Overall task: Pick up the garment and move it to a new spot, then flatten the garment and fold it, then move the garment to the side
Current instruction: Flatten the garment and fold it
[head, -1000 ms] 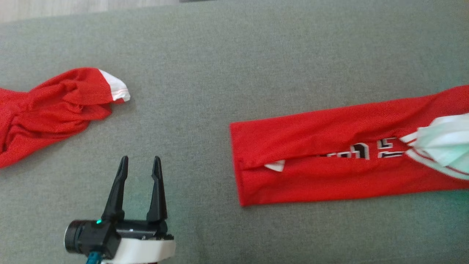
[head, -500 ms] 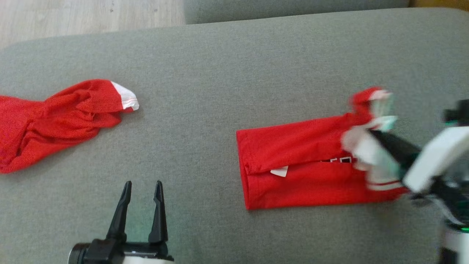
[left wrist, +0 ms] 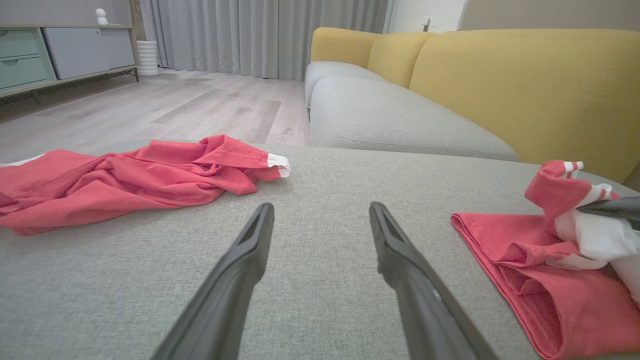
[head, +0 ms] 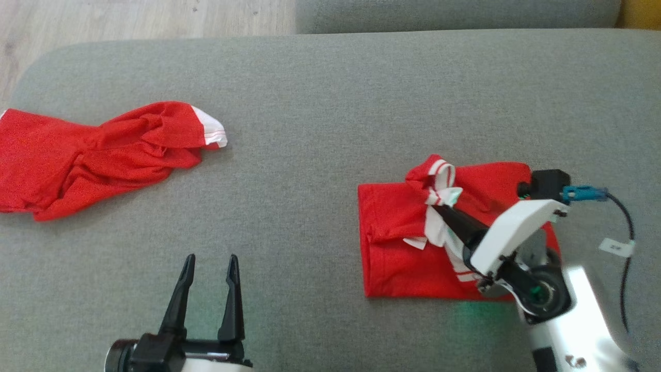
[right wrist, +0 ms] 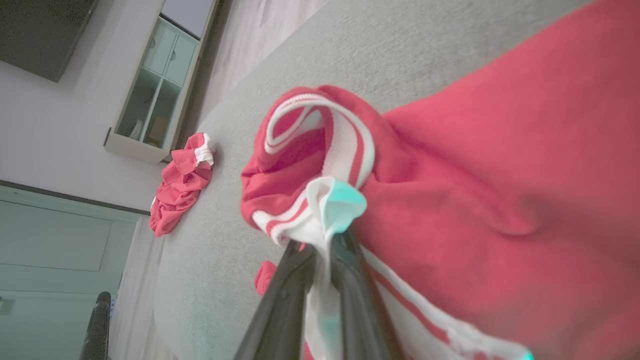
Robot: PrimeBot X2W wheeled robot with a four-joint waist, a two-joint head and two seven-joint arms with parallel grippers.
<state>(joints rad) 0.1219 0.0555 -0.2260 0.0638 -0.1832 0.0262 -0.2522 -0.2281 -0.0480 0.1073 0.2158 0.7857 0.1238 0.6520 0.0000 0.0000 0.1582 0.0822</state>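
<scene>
Right gripper [head: 435, 205]: I am seeing its two dark fingers pressed together on the white striped trim [head: 440, 178] of the red shirt [head: 397, 258], pinching the cloth and holding that end lifted off the layers below.

Right wrist view: the trim [right wrist: 325, 150] is curling up and over the fingertips of the right gripper [right wrist: 324, 240], with the red body of the shirt [right wrist: 500, 175] falling away to one side.

Left gripper [head: 211, 258]: it is staying spread wide and holding nothing, hovering over bare grey cushion [head: 330, 103], well apart from both pieces of cloth.

What has just changed: a second ago the shirt was lying as a long strip running off the right edge. Now I am carrying its right end leftward over itself, so the strip is looking about half as long. The head camera has also shifted, so I am not reading the cushion's slide as movement.

Where the shirt is: it is sitting on the right part of the cushion, bottom layer flat, top end bunched in the pinch.

Other cloth: a second red garment [head: 93, 155] is lying crumpled far to the left, untouched.

Meaning for the task: I judge the crosswise fold is under way but not laid. The lifted end needs setting down flush and smoothing before the move aside.

Risk: the bunched trim may be dragging the lower layer out of line.
</scene>
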